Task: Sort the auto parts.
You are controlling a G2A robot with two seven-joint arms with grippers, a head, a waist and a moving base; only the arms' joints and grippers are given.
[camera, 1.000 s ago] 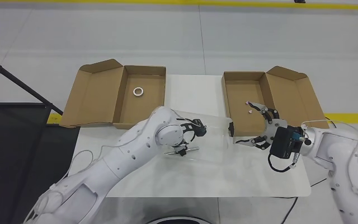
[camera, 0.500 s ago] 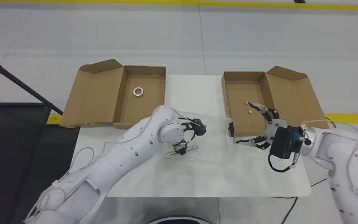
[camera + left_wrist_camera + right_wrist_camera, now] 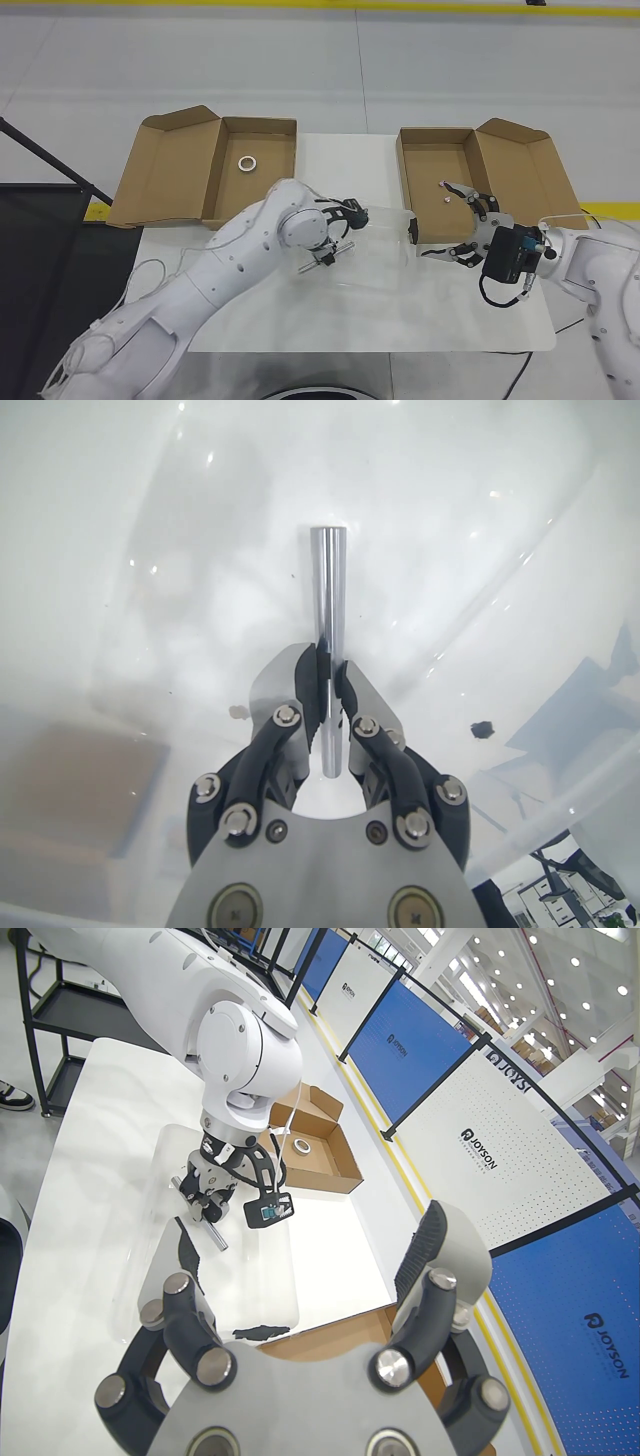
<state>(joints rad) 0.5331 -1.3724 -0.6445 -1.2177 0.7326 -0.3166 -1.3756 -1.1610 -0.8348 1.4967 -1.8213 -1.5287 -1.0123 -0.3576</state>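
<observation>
A shiny metal rod (image 3: 328, 615) is clamped between the black pads of my left gripper (image 3: 327, 672), which is shut on it above the clear plastic tray (image 3: 385, 275) in the table's middle. From the right wrist view the same rod (image 3: 216, 1236) pokes out below the left gripper (image 3: 202, 1203). My right gripper (image 3: 447, 222) stands open and empty at the near edge of the right cardboard box (image 3: 437, 165), its fingers (image 3: 432, 1248) spread wide. A small part (image 3: 442, 185) lies in that box. A metal ring (image 3: 247, 163) lies in the left cardboard box (image 3: 255, 190).
Both boxes have their flaps (image 3: 165, 165) folded outward at the table's back. A black piece (image 3: 412, 230) sits at the tray's right end. Small dark bits (image 3: 482, 729) lie on the tray floor. A black frame (image 3: 40, 150) stands left of the table.
My left gripper has closed on the rod. The right arm has kept still.
</observation>
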